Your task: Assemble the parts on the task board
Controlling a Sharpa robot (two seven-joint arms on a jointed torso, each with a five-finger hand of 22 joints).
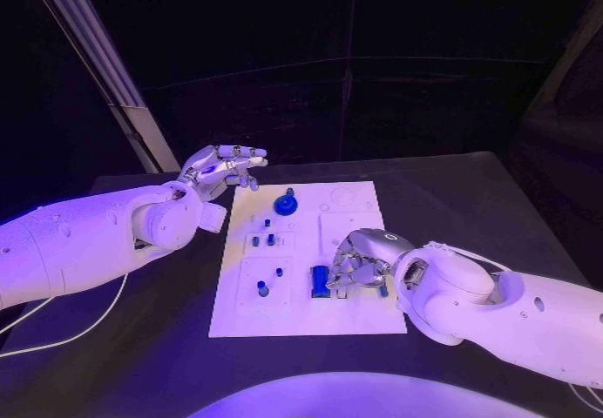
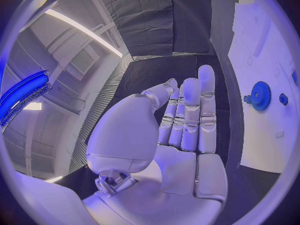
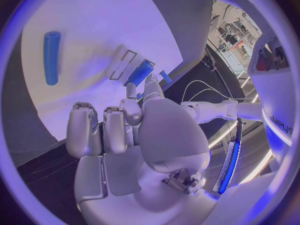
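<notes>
No writing is readable. My left hand (image 1: 226, 167) hovers released, fingers extended, off the task board's (image 1: 358, 318) far left corner. My right hand (image 1: 360, 261) curls over the board's near right part beside a blue block (image 1: 319, 280); grasp unclear.

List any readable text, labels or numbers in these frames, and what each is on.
None readable.
The task board carries faint outlines and marks, but no letters can be made out.
Dark lettering on the white arm casing in the right wrist view: too blurred and cut off to read.
</notes>
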